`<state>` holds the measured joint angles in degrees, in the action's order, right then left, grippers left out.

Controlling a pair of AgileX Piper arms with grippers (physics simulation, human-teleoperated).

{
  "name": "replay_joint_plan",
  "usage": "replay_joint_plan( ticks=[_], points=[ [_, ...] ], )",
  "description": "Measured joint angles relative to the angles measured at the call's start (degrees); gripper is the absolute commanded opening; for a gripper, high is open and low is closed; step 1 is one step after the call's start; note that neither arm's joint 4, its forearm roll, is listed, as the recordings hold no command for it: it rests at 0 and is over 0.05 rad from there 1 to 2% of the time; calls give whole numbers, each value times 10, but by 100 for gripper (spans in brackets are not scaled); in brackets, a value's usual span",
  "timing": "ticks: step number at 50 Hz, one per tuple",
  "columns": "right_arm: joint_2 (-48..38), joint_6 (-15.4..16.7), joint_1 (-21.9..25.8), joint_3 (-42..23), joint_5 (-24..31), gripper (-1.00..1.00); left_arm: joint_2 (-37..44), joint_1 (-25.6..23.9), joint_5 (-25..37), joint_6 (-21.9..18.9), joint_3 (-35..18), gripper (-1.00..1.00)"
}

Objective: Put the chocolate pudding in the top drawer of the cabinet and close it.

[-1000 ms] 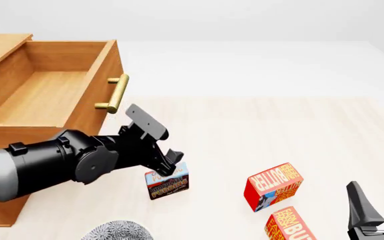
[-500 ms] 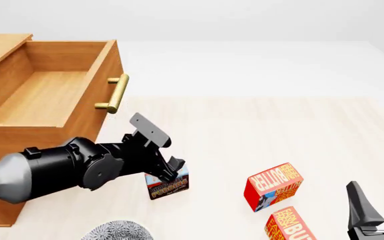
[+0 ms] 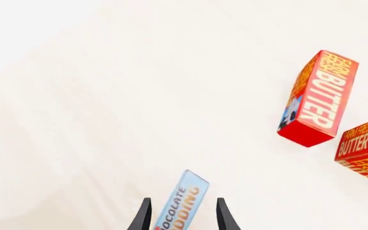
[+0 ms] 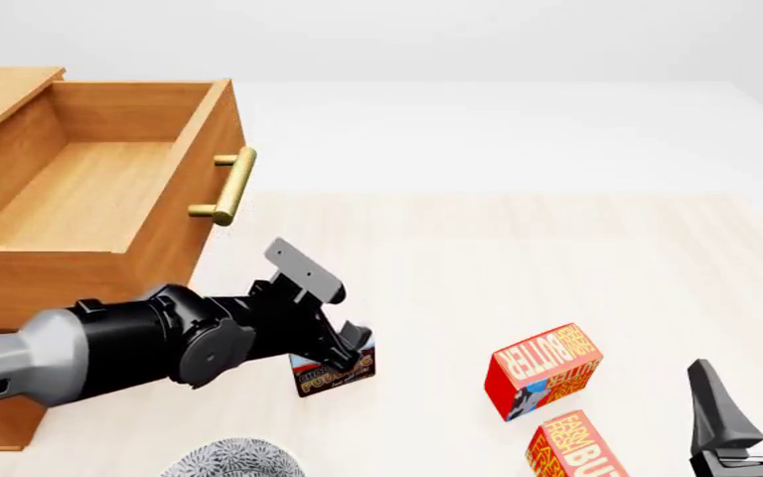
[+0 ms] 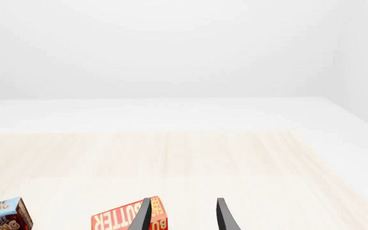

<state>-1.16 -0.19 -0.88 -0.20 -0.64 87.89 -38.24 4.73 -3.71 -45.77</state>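
Now the left gripper [image 3: 180, 218] stands open above the chocolate pudding [image 3: 182, 203], which stands on edge near the table's front edge, its long axis running between the fingers, the right gripper [image 4: 753, 409] well apart.

My left arm [image 4: 116, 348] has a light grey tubular forearm joined to a glossy black wrist housing with rounded joint caps. A flat black rectangular plate projects from the wrist. My left gripper [image 3: 180, 218] ends in two thin, tapered black fingers. My right gripper [image 4: 749, 412] shows matching dark, blade-like fingers on a black base. No markings legible.
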Motion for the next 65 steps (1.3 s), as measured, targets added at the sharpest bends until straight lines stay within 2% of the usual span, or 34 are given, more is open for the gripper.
replay_joint_plan(
  ticks=[41,65],
  points=[
    [3,0,0,0,3,100,36,4,-32,0,19,100],
    [4,0,0,0,4,100,55,6,-52,17,25,100]
  ],
)
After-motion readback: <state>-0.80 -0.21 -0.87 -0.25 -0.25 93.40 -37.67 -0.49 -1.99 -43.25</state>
